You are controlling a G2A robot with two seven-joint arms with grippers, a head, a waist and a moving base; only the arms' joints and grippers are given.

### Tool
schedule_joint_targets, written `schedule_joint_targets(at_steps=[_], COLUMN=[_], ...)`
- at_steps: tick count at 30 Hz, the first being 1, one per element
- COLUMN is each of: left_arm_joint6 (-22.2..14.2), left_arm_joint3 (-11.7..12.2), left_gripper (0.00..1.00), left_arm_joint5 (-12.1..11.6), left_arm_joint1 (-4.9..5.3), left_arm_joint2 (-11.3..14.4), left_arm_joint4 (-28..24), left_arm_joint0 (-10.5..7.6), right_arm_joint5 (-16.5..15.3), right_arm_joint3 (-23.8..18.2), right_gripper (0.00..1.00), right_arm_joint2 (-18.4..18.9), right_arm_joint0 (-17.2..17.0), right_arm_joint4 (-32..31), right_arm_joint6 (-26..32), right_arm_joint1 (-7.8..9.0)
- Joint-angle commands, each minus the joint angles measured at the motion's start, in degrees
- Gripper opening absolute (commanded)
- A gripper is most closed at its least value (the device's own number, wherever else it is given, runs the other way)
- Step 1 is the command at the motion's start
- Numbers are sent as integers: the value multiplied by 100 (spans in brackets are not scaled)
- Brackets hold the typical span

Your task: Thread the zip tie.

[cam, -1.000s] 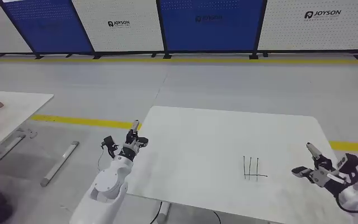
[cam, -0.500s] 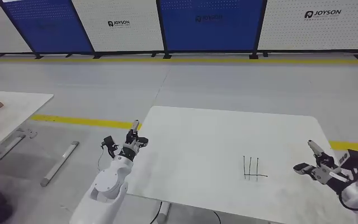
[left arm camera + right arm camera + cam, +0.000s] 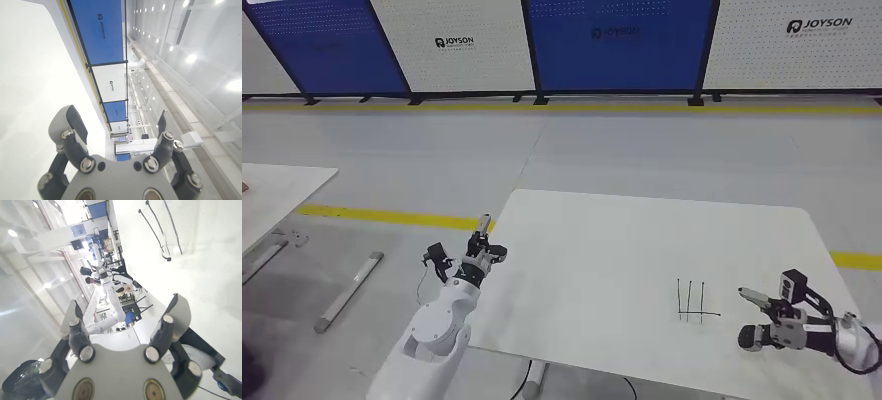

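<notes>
The zip ties (image 3: 690, 299) lie on the white tabletop (image 3: 602, 250), toward its 4 o'clock part, well in from the edges. In the top view three thin black ties run side by side, pointing toward 12 o'clock. A fourth lies crosswise at their near ends and sticks out toward 3 o'clock. It seems to cross over the three, though the strands are too fine to tell whether they touch. In the right wrist view the ties are loose and none is threaded into a loop.

The right claw (image 3: 749, 318) hangs over the tabletop at about 4 o'clock from the ties, near them but apart. Its tips point toward 9 o'clock. Its two fingers (image 3: 177, 306) are spread wide with nothing between them.

The left claw (image 3: 483, 232) is at the tabletop's 9 o'clock edge, well apart from the ties, with its tips toward 12 o'clock. The left wrist view shows its ribbed pads (image 3: 76, 121) far apart and gripping nothing.

Behind the tabletop, at 12 o'clock, stands a row of blue and white panels (image 3: 622, 40) on the grey floor (image 3: 442, 150). A yellow line (image 3: 392, 215) runs across the floor at 9 o'clock.
</notes>
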Motion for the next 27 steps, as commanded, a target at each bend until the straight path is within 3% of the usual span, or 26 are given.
schedule_joint_targets(at_steps=[1,9,11,15,19,27], left_arm_joint6=[0,0,0,0,0,0], left_arm_joint3=[0,0,0,0,0,0], left_gripper=[100,100,100,100,100,100], left_arm_joint5=[0,0,0,0,0,0], left_arm_joint1=[0,0,0,0,0,0], left_arm_joint2=[0,0,0,0,0,0], left_arm_joint4=[0,0,0,0,0,0], left_arm_joint0=[0,0,0,0,0,0], right_arm_joint5=[0,-33,-310,-1130,-1541,-1545], right_arm_joint3=[-1,-23,-73,197,566,591], right_gripper=[100,100,100,100,100,100], right_arm_joint2=[28,1,-172,-490,-813,-847], right_arm_joint0=[-6,-15,-16,336,712,728], right_arm_joint4=[-4,7,109,-476,-464,-435], right_arm_joint6=[6,6,6,6,6,6], right_arm_joint1=[-6,-8,-1,100,177,180])
